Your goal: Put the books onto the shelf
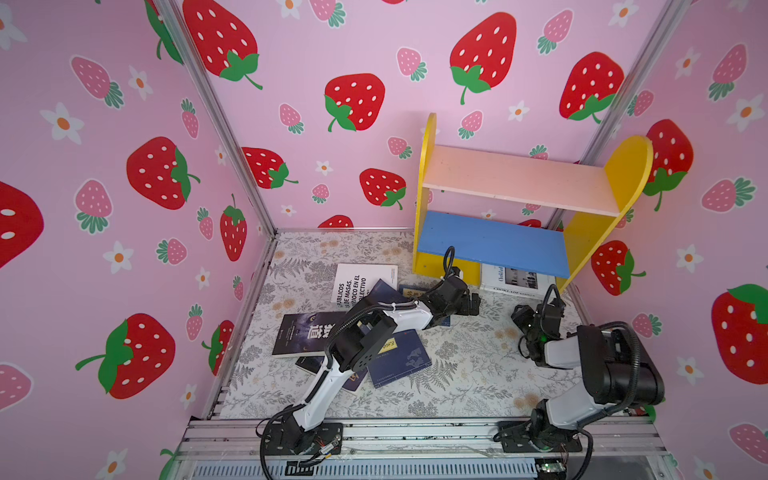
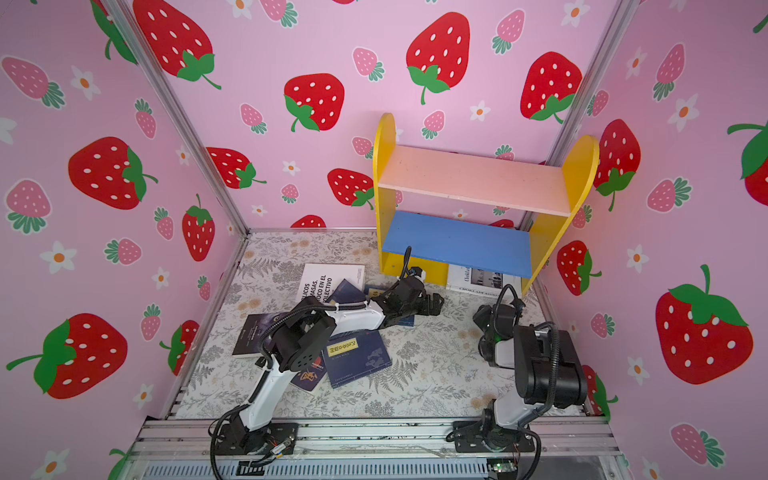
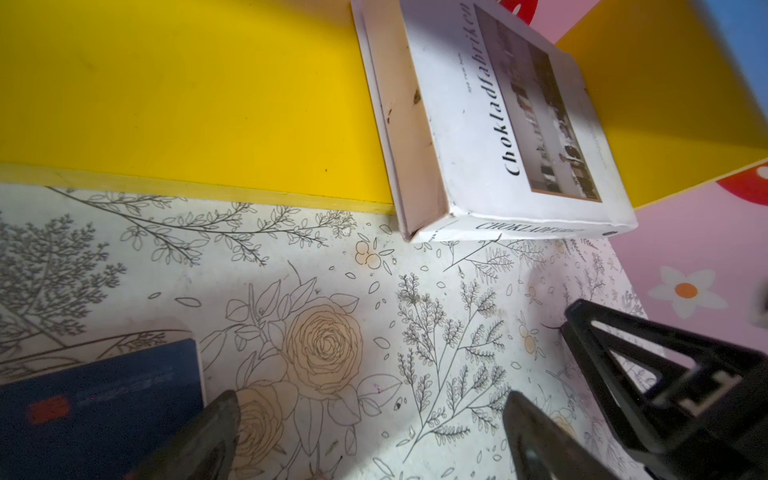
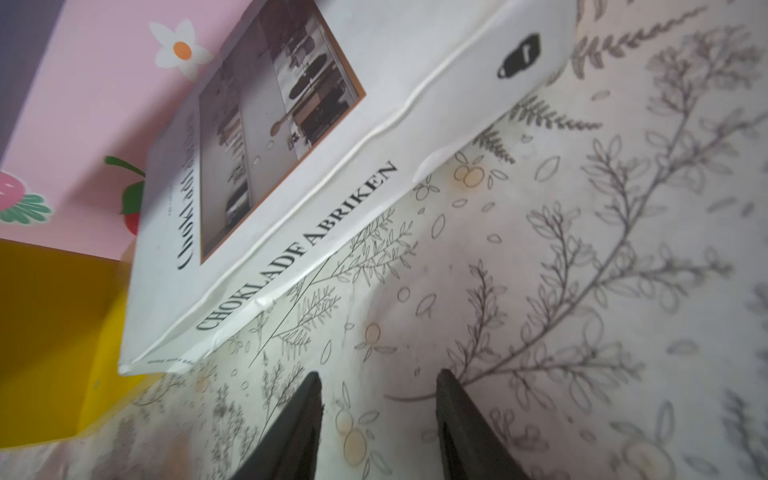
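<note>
The shelf (image 1: 515, 178) (image 2: 469, 178) stands at the back right, both its upper boards bare. A white book (image 1: 515, 280) (image 2: 478, 282) (image 3: 498, 124) (image 4: 291, 166) titled Chokladfabriken lies flat on the yellow bottom board under the blue board. My left gripper (image 1: 473, 302) (image 2: 436, 303) (image 3: 372, 399) hovers open over the floor just left of it, nothing between its fingers. My right gripper (image 1: 518, 313) (image 2: 482, 312) (image 4: 379, 374) is low before the book's spine, jaws apart and empty. Other books lie to the left: a white one (image 1: 361, 282), a dark one (image 1: 307, 332), a navy one (image 1: 399, 357).
The floor is a floral sheet (image 1: 478, 365), boxed in by strawberry-print walls. The shelf's yellow bottom board lies close ahead of the left gripper. A navy book's corner (image 3: 99, 407) lies beside one left finger. A right finger (image 3: 665, 374) shows in the left wrist view.
</note>
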Robot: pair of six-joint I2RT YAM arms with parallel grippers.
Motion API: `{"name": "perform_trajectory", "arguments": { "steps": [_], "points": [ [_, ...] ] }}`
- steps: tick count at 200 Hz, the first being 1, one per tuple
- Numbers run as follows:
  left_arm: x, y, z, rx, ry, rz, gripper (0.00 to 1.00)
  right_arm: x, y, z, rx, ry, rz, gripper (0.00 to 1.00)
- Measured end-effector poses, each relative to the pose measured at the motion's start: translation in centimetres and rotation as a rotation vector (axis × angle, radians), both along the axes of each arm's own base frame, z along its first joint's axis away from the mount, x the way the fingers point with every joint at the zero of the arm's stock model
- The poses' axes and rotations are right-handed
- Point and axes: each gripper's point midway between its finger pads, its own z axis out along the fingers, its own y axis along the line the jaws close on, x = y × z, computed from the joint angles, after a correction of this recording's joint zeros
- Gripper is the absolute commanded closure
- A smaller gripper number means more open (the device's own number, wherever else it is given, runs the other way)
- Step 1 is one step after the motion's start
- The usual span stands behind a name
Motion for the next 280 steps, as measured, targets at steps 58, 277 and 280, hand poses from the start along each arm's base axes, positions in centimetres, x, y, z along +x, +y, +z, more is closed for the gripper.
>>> {"name": "perform_trajectory", "arguments": {
  "steps": [58, 277, 280],
  "points": [
    [-0.8, 0.8, 1.9, -0.019, -0.011, 0.001, 0.00, -0.7, 0.1, 2.4, 0.284, -0.196, -0.078, 0.60],
    [0.2, 2.0, 4.1, -0.209, 0.010, 0.007, 0.00, 4.6, -1.1, -0.1, 0.635, -0.218, -0.166, 0.72],
    [0.2, 2.0, 4.1, -0.212, 0.012, 0.007, 0.00, 4.7, -1.1, -0.1, 0.635, -0.218, -0.166, 0.72]
  ]
}}
